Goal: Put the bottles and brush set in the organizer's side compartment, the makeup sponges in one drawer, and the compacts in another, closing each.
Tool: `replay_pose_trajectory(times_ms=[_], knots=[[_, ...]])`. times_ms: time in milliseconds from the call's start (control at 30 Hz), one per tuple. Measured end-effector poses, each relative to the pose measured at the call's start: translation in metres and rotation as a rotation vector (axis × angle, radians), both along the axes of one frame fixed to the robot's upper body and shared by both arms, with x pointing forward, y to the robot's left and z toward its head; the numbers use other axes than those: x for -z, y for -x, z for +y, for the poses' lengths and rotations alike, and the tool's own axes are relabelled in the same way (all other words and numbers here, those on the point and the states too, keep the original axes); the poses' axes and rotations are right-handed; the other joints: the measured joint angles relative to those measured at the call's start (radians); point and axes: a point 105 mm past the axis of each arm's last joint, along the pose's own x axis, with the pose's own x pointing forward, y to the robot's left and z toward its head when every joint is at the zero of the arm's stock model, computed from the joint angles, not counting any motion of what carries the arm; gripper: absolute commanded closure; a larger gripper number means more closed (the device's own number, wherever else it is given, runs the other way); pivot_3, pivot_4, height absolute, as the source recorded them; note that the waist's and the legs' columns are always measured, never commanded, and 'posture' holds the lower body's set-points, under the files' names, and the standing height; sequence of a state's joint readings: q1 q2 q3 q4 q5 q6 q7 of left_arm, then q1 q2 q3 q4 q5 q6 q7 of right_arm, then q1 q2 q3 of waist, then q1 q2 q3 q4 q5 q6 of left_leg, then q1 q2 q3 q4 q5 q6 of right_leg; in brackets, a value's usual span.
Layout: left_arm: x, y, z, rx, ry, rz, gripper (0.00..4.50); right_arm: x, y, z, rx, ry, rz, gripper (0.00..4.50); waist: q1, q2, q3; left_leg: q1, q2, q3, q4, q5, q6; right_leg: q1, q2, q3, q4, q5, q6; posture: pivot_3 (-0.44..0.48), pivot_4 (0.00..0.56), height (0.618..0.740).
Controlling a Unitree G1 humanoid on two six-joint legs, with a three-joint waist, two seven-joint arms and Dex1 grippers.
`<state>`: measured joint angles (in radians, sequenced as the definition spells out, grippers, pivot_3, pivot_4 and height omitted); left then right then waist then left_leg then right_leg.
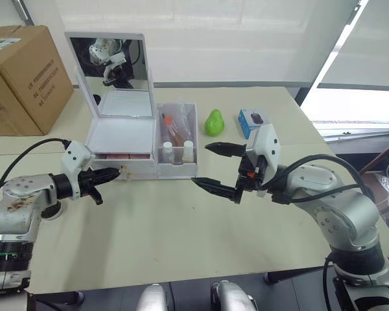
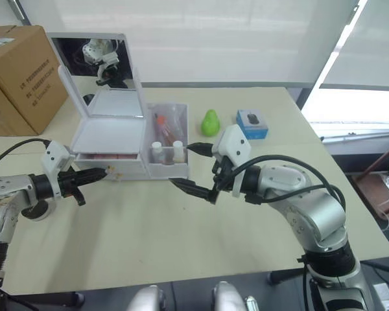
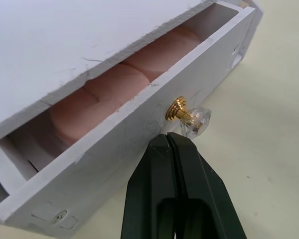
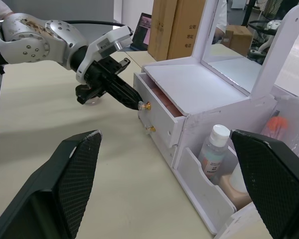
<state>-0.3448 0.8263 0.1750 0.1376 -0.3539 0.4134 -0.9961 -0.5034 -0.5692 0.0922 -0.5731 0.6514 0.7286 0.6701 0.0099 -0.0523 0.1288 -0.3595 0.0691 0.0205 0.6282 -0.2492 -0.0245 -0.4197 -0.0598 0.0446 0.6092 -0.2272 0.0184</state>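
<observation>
Showing illegible black print, cardboard box beside organizer.

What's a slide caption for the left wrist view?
Shut black left gripper beside the gold-and-crystal knob of the white drawer, ajar.

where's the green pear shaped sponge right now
In the left eye view the green sponge stands on the table, right of the organizer's side compartment and left of the blue box.

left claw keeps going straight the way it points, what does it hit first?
Most likely the front of the partly open upper drawer of the white organizer. The shut left claw sits just beside the drawer's gold-and-clear knob, tips nearly at the panel. Whether they already touch is unclear.
</observation>
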Motion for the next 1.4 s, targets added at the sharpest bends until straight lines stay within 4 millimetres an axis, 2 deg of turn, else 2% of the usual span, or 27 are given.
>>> replay_pose_trajectory(times_ms=[367, 667, 900, 1000, 1067, 1167, 1233, 1333, 1400], knots=[[-0.001, -0.014, -0.001, -0.018, -0.002, -0.030, 4.47, -0.001, 0.000, -0.001, 0.009, 0.001, -0.004, 0.00, 0.004, 0.000, 0.000, -0.005, 0.000, -0.001, 0.001, 0.000, 0.000, -0.001, 0.000, 0.000, 0.000, 0.000, 0.000, 0.000, 0.150, 0.733], [-0.001, -0.015, -0.001, -0.019, 0.000, -0.029, 4.47, 0.000, 0.000, -0.002, 0.011, 0.001, -0.003, 0.00, 0.002, 0.000, 0.000, -0.006, 0.000, -0.003, 0.003, 0.000, 0.000, 0.000, 0.000, -0.001, 0.001, 0.001, 0.001, 0.000, 0.150, 0.733], [-0.010, -0.006, 0.015, -0.058, -0.018, -0.044, 4.47, -0.001, -0.001, -0.004, 0.020, 0.002, -0.004, 0.00, -0.004, 0.000, 0.000, -0.006, 0.000, -0.004, 0.003, 0.000, 0.000, -0.001, 0.001, -0.001, 0.001, 0.001, 0.001, 0.000, 0.150, 0.733], [-0.012, -0.001, 0.016, -0.057, -0.004, -0.046, 4.47, -0.001, -0.001, -0.004, 0.021, 0.000, -0.005, 0.00, -0.002, 0.000, 0.000, -0.006, 0.000, -0.004, 0.003, 0.000, 0.000, 0.000, 0.001, -0.001, 0.000, 0.001, 0.001, 0.000, 0.150, 0.733], [-0.010, 0.009, 0.018, -0.054, 0.037, -0.027, 4.47, 0.000, 0.000, -0.006, 0.022, 0.006, -0.002, 0.00, -0.004, 0.000, 0.000, -0.006, 0.000, -0.004, 0.003, 0.000, 0.000, -0.001, 0.001, -0.001, 0.000, 0.001, 0.001, 0.000, 0.150, 0.733], [-0.018, 0.029, 0.030, -0.061, 0.105, -0.014, 4.47, 0.006, -0.001, -0.020, 0.059, 0.025, 0.016, 0.00, -0.009, 0.000, 0.000, -0.006, 0.000, -0.005, 0.002, 0.000, 0.000, -0.002, 0.001, -0.001, 0.000, 0.000, 0.000, 0.000, 0.150, 0.733], [-0.027, 0.049, 0.057, -0.112, 0.107, -0.008, 4.47, 0.014, -0.004, -0.045, 0.138, 0.046, 0.046, 0.00, -0.011, 0.000, 0.000, -0.004, 0.000, -0.004, 0.002, 0.000, 0.000, 0.000, 0.000, -0.002, 0.000, 0.000, 0.000, 0.000, 0.150, 0.733], [-0.038, 0.075, 0.100, -0.232, 0.075, -0.013, 3.90, 0.025, -0.004, -0.088, 0.277, 0.041, 0.072, 0.00, -0.009, 0.001, 0.000, 0.000, 0.000, -0.003, 0.000, 0.000, 0.000, -0.002, -0.001, -0.002, -0.003, -0.001, -0.001, 0.000, 0.150, 0.733], [-0.040, 0.086, 0.124, -0.314, 0.062, -0.027, 3.33, 0.030, -0.003, -0.111, 0.345, 0.025, 0.081, 0.00, -0.004, 0.002, 0.001, 0.002, 0.000, -0.002, 0.000, 0.000, 0.000, -0.001, -0.002, -0.002, -0.004, -0.002, -0.001, 0.000, 0.150, 0.733]])
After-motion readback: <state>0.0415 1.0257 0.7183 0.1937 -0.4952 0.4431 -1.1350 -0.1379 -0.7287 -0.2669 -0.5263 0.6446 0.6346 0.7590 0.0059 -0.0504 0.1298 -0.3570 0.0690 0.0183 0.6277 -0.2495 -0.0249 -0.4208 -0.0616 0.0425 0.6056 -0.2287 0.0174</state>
